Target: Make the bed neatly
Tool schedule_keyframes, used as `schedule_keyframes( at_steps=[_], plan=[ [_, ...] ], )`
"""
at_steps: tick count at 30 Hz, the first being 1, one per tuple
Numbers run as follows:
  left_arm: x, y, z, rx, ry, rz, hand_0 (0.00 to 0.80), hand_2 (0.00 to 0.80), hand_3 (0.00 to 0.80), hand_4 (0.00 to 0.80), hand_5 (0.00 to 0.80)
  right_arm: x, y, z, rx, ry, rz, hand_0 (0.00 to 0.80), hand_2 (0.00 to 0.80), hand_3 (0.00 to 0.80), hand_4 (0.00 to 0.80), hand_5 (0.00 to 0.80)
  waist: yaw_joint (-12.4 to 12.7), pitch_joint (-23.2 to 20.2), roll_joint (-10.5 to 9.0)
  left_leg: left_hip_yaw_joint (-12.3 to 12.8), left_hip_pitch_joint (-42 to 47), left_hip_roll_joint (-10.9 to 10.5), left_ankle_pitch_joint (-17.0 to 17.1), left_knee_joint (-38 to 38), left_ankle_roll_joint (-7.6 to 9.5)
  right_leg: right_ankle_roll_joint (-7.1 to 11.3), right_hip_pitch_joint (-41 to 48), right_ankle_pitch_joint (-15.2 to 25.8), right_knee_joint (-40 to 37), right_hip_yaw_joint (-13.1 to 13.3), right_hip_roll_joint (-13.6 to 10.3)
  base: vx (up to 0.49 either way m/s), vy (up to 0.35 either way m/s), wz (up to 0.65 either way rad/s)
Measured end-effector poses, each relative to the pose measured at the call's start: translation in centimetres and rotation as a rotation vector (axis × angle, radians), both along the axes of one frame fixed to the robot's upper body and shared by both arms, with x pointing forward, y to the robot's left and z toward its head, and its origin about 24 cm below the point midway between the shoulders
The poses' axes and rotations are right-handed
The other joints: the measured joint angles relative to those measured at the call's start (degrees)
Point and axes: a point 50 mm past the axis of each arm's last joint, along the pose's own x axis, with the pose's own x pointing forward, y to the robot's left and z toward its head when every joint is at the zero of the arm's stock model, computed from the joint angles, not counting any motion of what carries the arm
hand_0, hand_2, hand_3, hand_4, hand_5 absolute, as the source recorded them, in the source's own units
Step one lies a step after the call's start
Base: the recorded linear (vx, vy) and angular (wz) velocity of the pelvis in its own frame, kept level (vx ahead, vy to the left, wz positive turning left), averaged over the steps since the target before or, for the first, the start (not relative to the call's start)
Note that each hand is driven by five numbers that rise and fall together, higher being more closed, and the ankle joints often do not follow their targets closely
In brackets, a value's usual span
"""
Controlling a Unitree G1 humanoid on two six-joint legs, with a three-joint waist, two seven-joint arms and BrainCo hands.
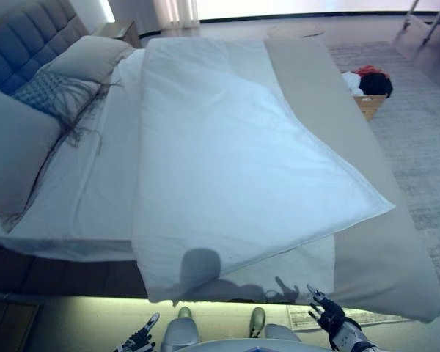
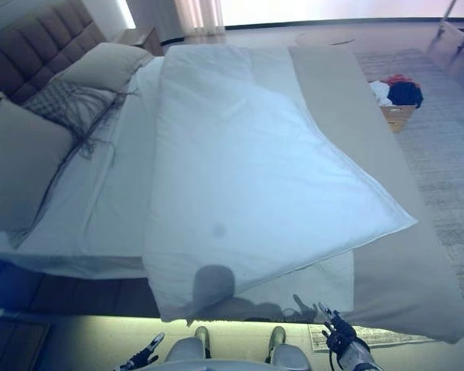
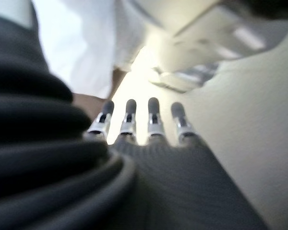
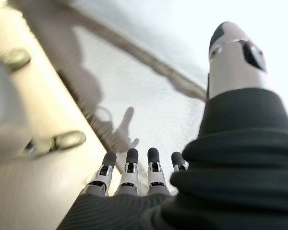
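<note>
A white duvet [image 1: 227,161] lies askew on the bed, its near edge hanging over the bed's side and one corner [image 1: 385,207] pointing right. A grey-beige cover [image 1: 381,249] lies under it along the right side. Pillows [image 1: 15,147] and a fringed grey cushion [image 1: 55,95] sit at the headboard end on the left. My left hand [image 1: 141,339] is open and empty, low at the bottom edge, clear of the bed. My right hand [image 1: 327,314] is open and empty, just below the hanging cover edge. The wrist views show straight fingers [image 3: 129,120] [image 4: 129,167] holding nothing.
A basket [image 1: 370,88] with red, white and dark clothes stands on the grey rug [image 1: 425,147] right of the bed. A padded headboard [image 1: 22,44] is at far left, with a bedside table [image 1: 121,31] behind. A patterned rug [image 1: 301,317] lies on the floor near my right hand.
</note>
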Motion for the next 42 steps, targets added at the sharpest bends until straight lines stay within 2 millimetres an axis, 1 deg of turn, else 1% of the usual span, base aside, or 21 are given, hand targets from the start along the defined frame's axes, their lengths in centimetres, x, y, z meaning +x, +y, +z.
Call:
schedule_keyframes(
  at_steps=[1, 2, 4, 7, 9, 12, 16, 18, 21, 23, 24, 25, 27, 28, 29, 31, 35, 37, 39, 41, 42],
  plan=[
    [0.4, 0.3, 0.1, 0.009, -0.009, -0.009, 0.000, 0.000, 0.000, 0.000, 0.000, -0.3, 0.0, -0.1, 0.015, -0.002, -0.037, 0.000, 0.000, 0.000, 0.000, 0.000, -0.2, 0.2, 0.09, 0.1, 1.1, -0.9, 0.6, -1.7, -1.06, 1.07, -0.1, -0.7, 1.4, 0.1, -1.1, 0.141, 0.046, 0.07],
    [0.7, 0.6, 0.2, 0.019, -0.018, -0.019, 0.000, 0.000, 0.000, 0.000, 0.000, -0.5, 0.0, -0.2, 0.032, -0.001, -0.057, 0.000, 0.000, 0.000, 0.000, 0.000, -0.4, 0.3, -0.28, 0.2, 1.8, -1.9, 0.7, -2.9, -0.58, 1.87, -0.2, -1.2, 2.1, 0.2, -2.2, 0.154, 0.041, 0.15],
    [0.6, 1.4, 0.4, 0.042, -0.015, -0.028, 0.000, 0.000, 0.000, 0.000, 0.000, -0.9, 0.4, -0.4, 0.090, -0.008, -0.128, 0.000, 0.000, 0.000, 0.000, 0.000, -1.1, 0.2, -1.14, 0.2, 3.0, -4.2, 1.0, -4.7, 0.41, 3.42, -0.1, -2.0, 3.1, 0.2, -4.6, 0.086, 0.007, 0.14],
    [0.5, 1.9, 0.5, 0.055, -0.013, -0.035, 0.000, 0.000, 0.000, 0.000, 0.000, -0.6, 0.5, -0.4, 0.136, -0.039, -0.210, 0.000, 0.000, 0.000, 0.000, 0.000, -0.9, 0.3, -1.29, -0.1, 3.1, -5.5, 0.9, -4.8, 0.97, 4.83, 0.1, -1.8, 2.8, 0.2, -5.8, 0.071, -0.013, 0.13],
    [0.4, 2.0, 0.6, 0.057, -0.010, -0.036, 0.000, 0.000, 0.000, 0.000, 0.000, 0.0, 0.6, -0.2, 0.167, -0.076, -0.281, 0.000, 0.000, 0.000, 0.000, 0.000, -0.8, 0.4, -1.17, -0.3, 3.3, -5.7, 0.9, -4.7, 0.97, 5.11, 0.9, -2.0, 2.0, 0.2, -5.8, 0.079, -0.026, 0.12],
    [0.2, 1.6, 0.4, 0.042, -0.008, -0.047, 0.000, 0.000, 0.000, 0.000, 0.000, 1.3, 0.1, 0.3, 0.189, -0.138, -0.348, 0.000, 0.000, 0.000, 0.000, 0.000, 0.3, 1.0, -0.17, -0.5, 3.9, -5.3, 0.6, -4.7, 0.60, 4.98, 2.1, -2.2, 1.0, 0.2, -5.2, 0.067, -0.029, 0.04],
    [0.3, 1.2, 0.4, 0.023, -0.029, -0.055, 0.000, 0.000, 0.000, 0.000, 0.000, 3.1, -1.3, 1.4, 0.200, -0.223, -0.429, 0.000, 0.000, 0.000, 0.000, 0.000, 0.4, 2.7, 1.16, -0.5, 3.0, -5.0, 0.4, -3.6, 0.33, 5.03, 1.4, -3.0, 2.2, 0.2, -5.2, -0.038, -0.016, 0.03],
    [0.7, 1.1, 0.4, 0.017, -0.048, -0.069, 0.000, 0.000, 0.000, 0.000, 0.000, 3.9, -2.3, 2.1, 0.196, -0.264, -0.468, 0.000, 0.000, 0.000, 0.000, 0.000, 0.5, 3.3, 1.90, -0.5, 0.4, -4.9, -0.1, -1.9, 0.37, 4.63, -1.6, -4.1, 4.8, 0.2, -5.5, -0.169, -0.044, 0.07],
    [2.3, 0.8, 0.7, -0.005, -0.110, -0.100, 0.000, 0.000, 0.000, 0.000, 0.000, 6.2, -4.1, 4.0, 0.187, -0.359, -0.506, 0.000, 0.000, 0.000, 0.000, 0.000, 0.5, 6.5, 2.93, -0.7, -5.3, -5.0, 0.0, 1.9, 0.55, 4.09, -8.2, -5.8, 11.1, 0.3, -6.8, -0.228, -0.064, 0.09],
    [4.0, 0.6, 1.1, -0.019, -0.169, -0.117, 0.000, 0.000, 0.000, 0.000, 0.000, 8.3, -4.7, 5.4, 0.189, -0.423, -0.502, 0.000, 0.000, 0.000, 0.000, 0.000, 0.6, 9.4, 2.96, -0.7, -9.8, -5.1, 0.0, 4.9, 0.58, 3.46, -13.9, -7.6, 16.9, 0.8, -7.8, -0.212, -0.086, 0.05],
    [5.0, 0.5, 1.4, -0.025, -0.197, -0.127, 0.000, 0.000, 0.000, 0.000, 0.000, 9.6, -4.8, 6.3, 0.190, -0.458, -0.495, 0.000, 0.000, 0.000, 0.000, 0.000, 0.6, 10.9, 2.96, -0.7, -12.3, -5.1, 0.0, 6.2, 0.60, 3.00, -17.1, -8.3, 19.7, 1.0, -8.4, -0.169, -0.083, 0.03],
    [6.4, 0.4, 1.8, -0.030, -0.237, -0.129, 0.000, 0.000, 0.000, 0.000, 0.000, 11.4, -4.8, 7.5, 0.196, -0.504, -0.486, 0.000, 0.000, 0.000, 0.000, 0.000, 0.9, 12.8, 2.97, -0.7, -15.5, -5.1, 0.1, 7.8, 0.73, 2.43, -21.2, -9.0, 22.9, 1.7, -8.7, -0.147, -0.073, 0.01],
    [8.4, 0.1, 2.4, -0.038, -0.297, -0.134, 0.000, 0.000, 0.000, 0.000, 0.000, 13.7, -4.8, 9.2, 0.202, -0.567, -0.475, 0.000, 0.000, 0.000, 0.000, 0.000, 1.2, 16.1, 3.21, -0.9, -18.4, -4.9, 0.1, 9.3, 0.65, 1.62, -24.6, -9.5, 25.7, 2.2, -8.8, -0.109, -0.058, -0.02],
    [9.4, -0.1, 2.7, -0.043, -0.326, -0.142, 0.000, 0.000, 0.000, 0.000, 0.000, 14.4, -5.0, 10.0, 0.204, -0.596, -0.476, 0.000, 0.000, 0.000, 0.000, 0.000, 2.0, 17.2, 3.41, -1.0, -19.7, -4.8, 0.0, 9.8, 0.66, 1.23, -26.3, -9.8, 27.1, 2.4, -8.9, -0.111, -0.050, 0.04],
    [10.1, -0.3, 3.1, -0.048, -0.358, -0.144, 0.000, 0.000, 0.000, 0.000, 0.000, 15.1, -5.3, 10.8, 0.202, -0.624, -0.473, 0.000, 0.000, 0.000, 0.000, 0.000, 2.1, 18.2, 3.59, -1.4, -21.0, -4.9, 0.3, 10.3, 0.62, 0.99, -27.7, -10.0, 28.1, 2.4, -9.0, -0.093, -0.049, 0.09],
    [10.9, -0.5, 3.5, -0.056, -0.393, -0.145, 0.000, 0.000, 0.000, 0.000, 0.000, 16.5, -6.0, 12.6, 0.190, -0.679, -0.462, 0.000, 0.000, 0.000, 0.000, 0.000, 2.4, 19.8, 3.85, -1.7, -23.1, -5.0, 0.6, 11.1, 0.63, 0.80, -30.1, -10.3, 29.9, 2.3, -9.2, -0.091, -0.045, 0.10],
    [12.3, -1.0, 4.2, -0.077, -0.453, -0.147, 0.000, 0.000, 0.000, 0.000, 0.000, 18.4, -8.6, 17.1, 0.125, -0.790, -0.459, 0.000, 0.000, 0.000, 0.000, 0.000, 4.1, 21.2, 4.53, -2.2, -27.7, -5.5, 1.3, 12.6, 0.20, 0.17, -35.1, -10.4, 32.6, 2.3, -9.9, -0.092, -0.028, 0.10],
    [12.5, -1.2, 4.4, -0.082, -0.464, -0.157, 0.000, 0.000, 0.000, 0.000, 0.000, 19.0, -9.7, 19.1, 0.095, -0.837, -0.458, 0.000, 0.000, 0.000, 0.000, 0.000, 5.4, 21.4, 4.65, -2.4, -29.5, -5.9, 1.3, 13.5, 0.20, -0.01, -37.0, -10.9, 34.0, 2.3, -10.5, -0.043, 0.014, 0.11],
    [12.5, -1.2, 4.4, -0.087, -0.466, -0.149, 0.000, 0.000, 0.000, 0.000, 0.000, 19.3, -10.2, 20.1, 0.069, -0.838, -0.460, 0.000, 0.000, 0.000, 0.000, 0.000, 5.7, 21.5, 4.78, -3.0, -30.9, -6.2, 1.1, 14.6, 0.12, 0.11, -38.2, -11.6, 35.4, 2.3, -11.1, -0.020, 0.019, 0.18],
    [12.5, -1.0, 4.4, -0.090, -0.471, -0.135, 0.000, 0.000, 0.000, 0.000, 0.000, 19.1, -10.5, 20.2, 0.053, -0.832, -0.459, 0.000, 0.000, 0.000, 0.000, 0.000, 5.9, 21.6, 4.67, -3.3, -32.0, -6.5, 1.1, 15.3, 0.16, 0.09, -38.9, -11.7, 35.9, 2.2, -11.4, 0.056, 0.015, 0.11],
    [12.5, -1.0, 4.5, -0.088, -0.474, -0.137, 0.000, 0.000, 0.000, 0.000, 0.000, 19.1, -10.7, 20.5, 0.031, -0.827, -0.444, 0.000, 0.000, 0.000, 0.000, 0.000, 6.0, 21.6, 4.66, -3.3, -32.5, -6.5, 0.5, 16.0, 0.60, 0.15, -39.3, -12.1, 36.3, 2.1, -11.6, 0.065, 0.007, 0.07]
  ],
)
